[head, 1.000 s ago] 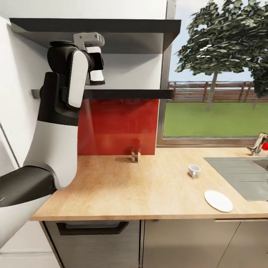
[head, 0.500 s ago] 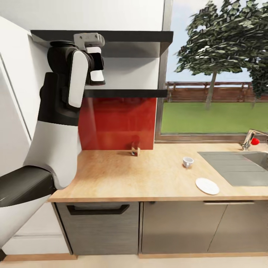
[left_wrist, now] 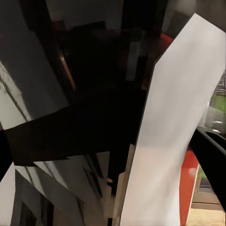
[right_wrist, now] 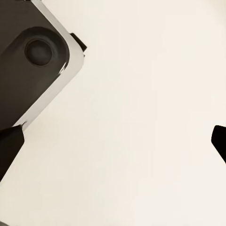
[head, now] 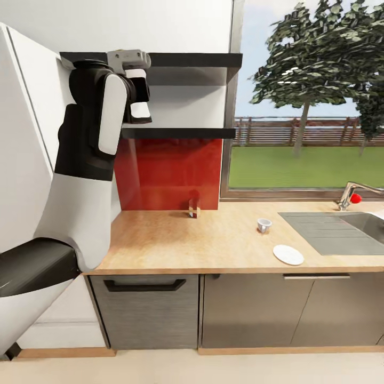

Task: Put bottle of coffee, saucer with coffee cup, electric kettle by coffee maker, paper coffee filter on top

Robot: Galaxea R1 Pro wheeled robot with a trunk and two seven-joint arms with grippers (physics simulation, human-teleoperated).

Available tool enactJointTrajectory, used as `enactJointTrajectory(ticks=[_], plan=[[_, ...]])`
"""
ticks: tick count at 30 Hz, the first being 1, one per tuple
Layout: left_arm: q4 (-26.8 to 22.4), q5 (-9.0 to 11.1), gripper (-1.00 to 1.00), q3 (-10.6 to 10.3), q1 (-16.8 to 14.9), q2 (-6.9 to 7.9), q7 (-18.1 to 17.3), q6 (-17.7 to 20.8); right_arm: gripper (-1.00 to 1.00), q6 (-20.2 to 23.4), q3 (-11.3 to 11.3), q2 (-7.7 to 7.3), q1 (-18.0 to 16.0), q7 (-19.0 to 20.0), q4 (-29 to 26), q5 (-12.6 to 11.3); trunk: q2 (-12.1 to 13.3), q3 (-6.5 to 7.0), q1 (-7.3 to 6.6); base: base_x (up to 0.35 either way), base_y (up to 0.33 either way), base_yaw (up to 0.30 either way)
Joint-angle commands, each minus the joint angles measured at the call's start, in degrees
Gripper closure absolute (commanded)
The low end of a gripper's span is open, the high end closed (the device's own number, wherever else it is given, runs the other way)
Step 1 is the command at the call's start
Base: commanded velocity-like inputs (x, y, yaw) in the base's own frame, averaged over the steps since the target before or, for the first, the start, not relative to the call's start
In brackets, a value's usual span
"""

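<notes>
The kitchen countertop [head: 176, 245] runs across the head view. On it, a tiny white coffee cup [head: 264, 224] stands left of the sink. The flat white saucer [head: 288, 254] lies apart from the cup, near the front edge. My left arm is raised in front of the two dark wall shelves [head: 186, 132], with the left gripper [head: 139, 101] at shelf height; whether its fingers are apart is unclear. In the right wrist view the right gripper [right_wrist: 113, 143] hangs open over pale floor, nothing between its dark fingertips [right_wrist: 9, 147]. The paper coffee filter and electric kettle are out of view.
The small glassy coffee maker stands against the red backsplash [head: 170, 173]. The grey sink [head: 330, 232] and a faucet [head: 349, 193] with a red knob lie at the right. Dark cabinet fronts [head: 256, 309] sit below the counter. A window fills the upper right.
The whole view has pulled back from the counter: the worktop, cup and saucer look smaller and the floor now shows. The left arm keeps its raised pose.
</notes>
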Motion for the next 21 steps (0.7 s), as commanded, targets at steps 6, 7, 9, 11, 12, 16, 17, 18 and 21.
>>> enactJointTrajectory(ticks=[6,7,9,11,12,16,17,18,21], plan=[[-1.4,2.4,1.00,-0.5,2.4,0.00,0.5,0.1,-1.00,-0.2,-0.5,-0.01,-0.1,0.2,0.0,0.3,-0.1,-0.09,0.01,-0.011,0.000,0.000],[-1.8,2.4,1.00,-0.6,2.6,0.00,0.5,0.1,-1.00,-0.2,-0.5,-0.01,-0.1,0.2,0.0,0.3,-0.1,-0.09,0.01,0.000,0.000,0.000],[-2.9,2.5,1.00,-0.8,3.2,0.00,0.5,0.1,-1.00,-0.2,-0.5,-0.01,-0.2,0.2,0.0,0.3,-0.1,-0.09,0.01,0.000,0.000,0.000],[-4.6,2.5,1.00,-0.9,3.6,0.00,0.6,0.1,-1.00,-0.2,-0.5,-0.01,-0.2,0.2,0.0,0.3,-0.1,-0.09,0.01,0.000,0.000,0.000],[-5.2,2.5,1.00,-0.9,3.9,0.00,0.6,0.1,-1.00,-0.2,-0.5,-0.01,-0.2,0.2,0.0,0.3,-0.1,-0.09,0.01,0.000,0.000,0.000],[-9.4,2.5,1.00,-0.9,7.8,0.00,0.6,0.1,-1.00,-0.2,-0.5,-0.01,-0.2,0.2,0.0,0.3,-0.1,-0.09,0.01,0.000,0.000,0.000],[-10.9,2.5,1.00,-0.9,9.9,0.00,0.6,0.1,-1.00,-0.2,-0.5,-0.01,-0.2,0.2,0.0,0.3,-0.1,-0.09,0.01,0.000,0.000,0.000],[-11.5,2.5,1.00,-0.9,10.9,0.00,0.6,0.1,-1.00,-0.2,-0.5,-0.01,-0.2,0.2,0.0,0.3,-0.1,-0.09,0.01,0.000,0.000,0.000],[-12.4,2.4,1.00,-1.4,12.5,0.00,0.6,0.0,-1.00,-0.2,-0.5,-0.01,-0.2,0.2,0.0,0.3,-0.1,-0.09,0.01,0.000,0.000,0.000]])
